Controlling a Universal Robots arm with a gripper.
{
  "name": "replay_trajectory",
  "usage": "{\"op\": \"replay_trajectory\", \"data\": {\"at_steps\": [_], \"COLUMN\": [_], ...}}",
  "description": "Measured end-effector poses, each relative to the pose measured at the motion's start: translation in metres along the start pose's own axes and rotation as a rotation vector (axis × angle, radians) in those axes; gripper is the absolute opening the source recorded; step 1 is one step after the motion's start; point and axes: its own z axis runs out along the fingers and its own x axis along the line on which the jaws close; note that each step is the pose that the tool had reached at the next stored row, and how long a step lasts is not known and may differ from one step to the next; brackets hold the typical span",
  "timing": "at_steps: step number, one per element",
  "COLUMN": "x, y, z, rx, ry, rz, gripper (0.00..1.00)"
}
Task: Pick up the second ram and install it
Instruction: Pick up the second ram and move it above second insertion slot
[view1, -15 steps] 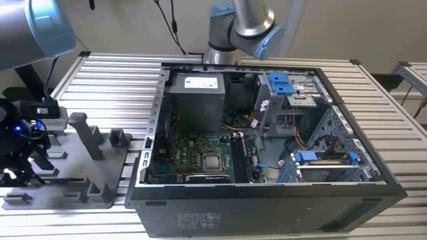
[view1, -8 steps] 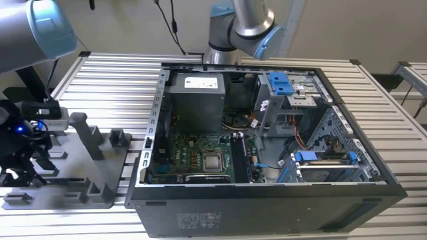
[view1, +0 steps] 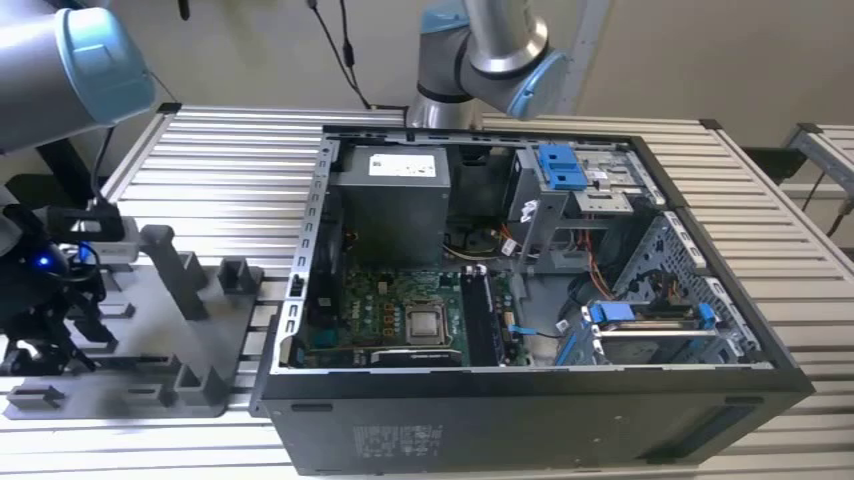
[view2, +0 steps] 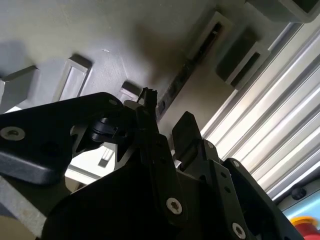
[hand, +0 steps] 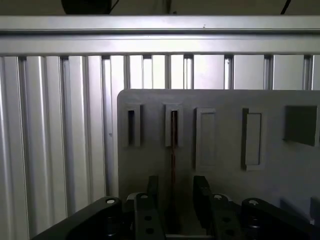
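The gripper (hand: 175, 186) is hanging low over the grey holder tray (hand: 225, 150) with its fingers (hand: 201, 192) spread apart, grasping nothing. The second ram (hand: 173, 145) is standing on edge in one of the tray's slots and running straight into the gap between the two fingers, with a sliver of space on either side in the first wrist view. The open computer case (view1: 534, 420) is sitting on the slatted table (view1: 240, 130), well apart from the fingers, towards the exterior view's right.

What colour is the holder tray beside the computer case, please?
The holder tray is grey, clearest in the exterior view.
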Motion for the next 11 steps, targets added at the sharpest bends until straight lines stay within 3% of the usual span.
{"op": "replay_trajectory", "data": {"at_steps": [11], "x": [0.0004], "y": [0.0007], "z": [0.0151], "rx": [-0.0003], "ry": [0.0002], "rz": [-0.009], "gripper": [0.42]}}
